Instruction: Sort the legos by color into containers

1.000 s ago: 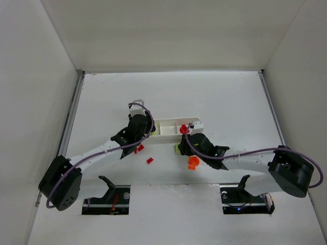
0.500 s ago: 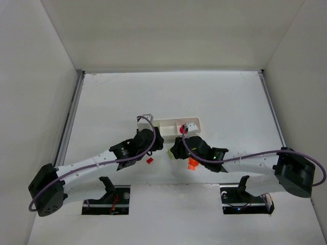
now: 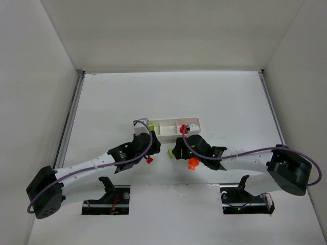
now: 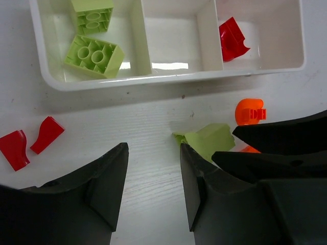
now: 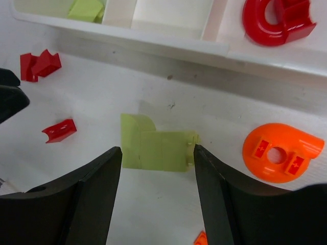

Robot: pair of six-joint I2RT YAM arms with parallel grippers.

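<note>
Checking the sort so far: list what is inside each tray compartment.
Left compartment: two green bricks. Middle: nothing visible. Right: one red piece. The left wrist view cuts off the far side of the tray, so anything there is hidden.

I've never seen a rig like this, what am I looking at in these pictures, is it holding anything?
These are two robot arms bolted to a white table: the left arm and the right arm. One picture looks down from above; the other two come from a camera on each wrist, so the dark shapes below are its own claw. A shallow white plastic tray with three compartments holds two pale green toy bricks at one end and a curved red piece at the other. Beside it lie small red pieces, a round orange piece and a pale green piece. The left claw is open, holding nothing; the right claw is spread around the green piece, which rests on the table.
</note>
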